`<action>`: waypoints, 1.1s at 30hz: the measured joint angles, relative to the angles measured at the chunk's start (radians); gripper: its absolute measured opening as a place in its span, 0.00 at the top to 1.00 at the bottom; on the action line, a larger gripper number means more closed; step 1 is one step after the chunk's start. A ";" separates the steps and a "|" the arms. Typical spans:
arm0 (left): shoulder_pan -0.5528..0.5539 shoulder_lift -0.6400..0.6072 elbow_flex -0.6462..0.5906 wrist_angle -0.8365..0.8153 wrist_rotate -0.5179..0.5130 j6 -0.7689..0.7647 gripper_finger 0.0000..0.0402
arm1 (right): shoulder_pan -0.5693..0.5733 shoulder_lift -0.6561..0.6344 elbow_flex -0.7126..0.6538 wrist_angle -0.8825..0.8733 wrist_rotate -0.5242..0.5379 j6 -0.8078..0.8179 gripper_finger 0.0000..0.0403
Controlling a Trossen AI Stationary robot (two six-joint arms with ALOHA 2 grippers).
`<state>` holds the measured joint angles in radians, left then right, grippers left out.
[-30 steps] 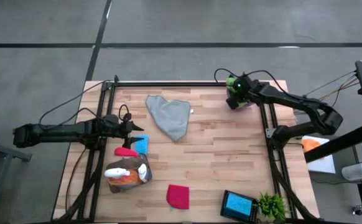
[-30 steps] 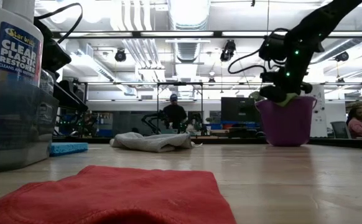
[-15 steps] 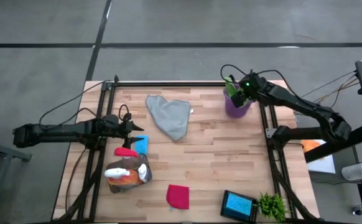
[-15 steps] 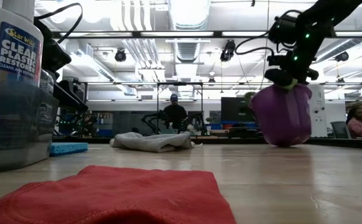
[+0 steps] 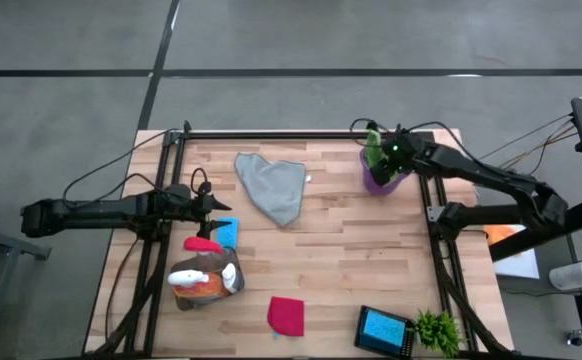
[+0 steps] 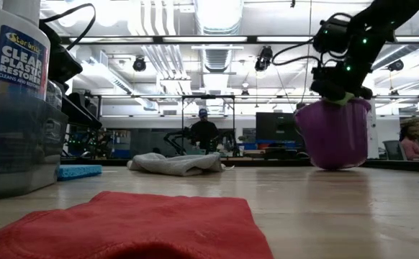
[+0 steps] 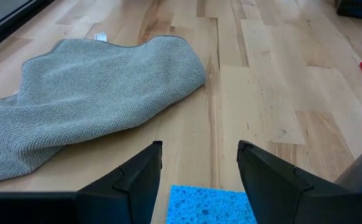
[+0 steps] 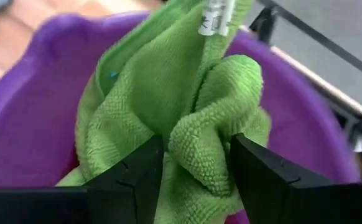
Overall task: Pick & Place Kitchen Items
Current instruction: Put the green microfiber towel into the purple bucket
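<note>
- The right hand (image 5: 379, 160) is over the purple bucket (image 5: 382, 178) at the far right corner of the wooden surface (image 5: 341, 250); its two fingers (image 8: 265, 180) press on a fold of the green cloth (image 8: 187, 106) from either side, pinching it; the cloth sits bunched inside the bucket with its white tag upward.
- In the low view the bucket (image 6: 333, 137) stands tilted, with the right hand (image 6: 343, 90) at its rim.
- The left hand (image 5: 214, 205) waits at the left side of the surface; its fingers (image 7: 134, 183) are spread with nothing between them; a blue sponge (image 7: 212, 204) lies just beyond the fingertips.
- The grey cloth (image 5: 271, 186) lies crumpled near the far middle of the surface, well apart from the bucket.
- That blue sponge (image 5: 226, 232) lies just beside the left hand in the high view; touching it on the near side is a cluster of spray bottles (image 5: 203, 272), one orange with a red trigger, standing upright in a dark caddy.
- A red cloth (image 5: 286, 316) lies folded near the front edge; to its right a second blue sponge (image 5: 382, 327) rests in a dark tray (image 5: 403, 343); a small green plant (image 5: 437, 330) stands just beside that tray.
- A person (image 6: 204, 129) shows in the room beyond the surface.
</note>
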<state>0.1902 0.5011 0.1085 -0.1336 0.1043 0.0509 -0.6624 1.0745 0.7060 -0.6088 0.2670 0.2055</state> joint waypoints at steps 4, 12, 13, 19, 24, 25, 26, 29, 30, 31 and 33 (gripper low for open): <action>0.000 0.000 0.000 0.000 0.000 0.000 0.47 | 0.062 0.027 -0.025 0.029 0.036 0.036 0.55; 0.000 0.000 0.000 0.000 0.000 0.000 0.47 | 0.146 0.054 -0.029 0.075 0.107 0.057 0.55; 0.000 0.000 0.000 0.000 0.000 0.000 0.47 | 0.150 0.052 -0.029 0.080 0.110 0.057 0.55; -0.001 0.000 0.000 0.000 0.000 0.000 0.47 | 0.165 0.045 -0.029 0.089 0.115 0.061 0.55; -0.001 0.000 0.000 0.000 0.000 0.000 0.47 | 0.176 0.045 -0.029 0.096 0.115 0.061 0.55; -0.001 0.000 0.000 0.000 0.000 0.000 0.47 | 0.180 0.045 -0.029 0.096 0.115 0.063 0.55; -0.001 0.000 0.000 0.000 0.000 0.000 0.47 | 0.182 0.045 -0.032 0.103 0.114 0.068 0.55; -0.001 0.000 0.000 0.000 0.000 0.000 0.47 | 0.193 0.045 -0.056 0.142 0.119 0.079 0.55; -0.001 0.000 0.000 0.000 0.000 0.000 0.47 | 0.198 0.046 -0.066 0.161 0.130 0.083 0.55; -0.001 0.000 0.000 0.000 0.000 0.000 0.47 | 0.205 0.046 -0.075 0.183 0.149 0.086 0.55; -0.001 0.000 0.000 0.000 0.000 0.000 0.47 | 0.230 0.046 -0.090 0.217 0.202 0.086 0.55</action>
<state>0.1894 0.5011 0.1085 -0.1334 0.1043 0.0506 -0.4328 1.1206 0.6157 -0.3922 0.4694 0.2919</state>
